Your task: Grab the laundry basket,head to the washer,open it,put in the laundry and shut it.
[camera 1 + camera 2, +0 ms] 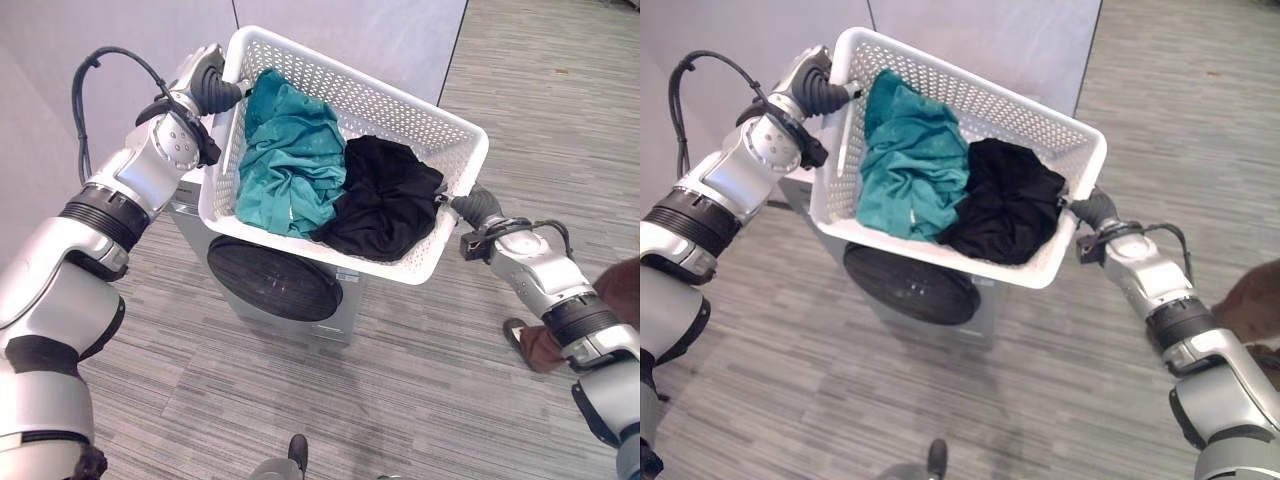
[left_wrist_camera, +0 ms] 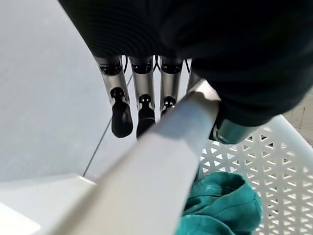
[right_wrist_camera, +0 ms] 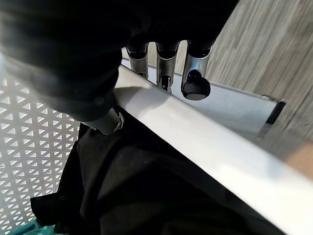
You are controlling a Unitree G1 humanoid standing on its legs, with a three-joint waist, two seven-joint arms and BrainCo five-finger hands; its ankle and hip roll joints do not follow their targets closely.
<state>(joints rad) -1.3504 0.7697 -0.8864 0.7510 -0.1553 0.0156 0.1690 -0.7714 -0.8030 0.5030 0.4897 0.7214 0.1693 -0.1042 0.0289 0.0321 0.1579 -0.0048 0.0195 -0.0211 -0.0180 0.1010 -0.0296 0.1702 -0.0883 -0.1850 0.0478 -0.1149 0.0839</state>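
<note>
White perforated laundry basket (image 1: 420,130) is held over the closed washer (image 1: 280,285), rims clasped by curled left hand (image 1: 215,90) and right hand (image 1: 478,207); setting down is required next.

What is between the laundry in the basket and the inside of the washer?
The washer's round dark door looks closed, blocking the drum. Both the left hand and right hand are occupied gripping the basket rim, above the washer.

The white perforated laundry basket (image 1: 430,130) is up in the air, tilted, above the grey washer (image 1: 290,300) (its dark round door shut). Inside lie a crumpled teal garment (image 1: 290,160) and a black garment (image 1: 385,200), touching.
</note>
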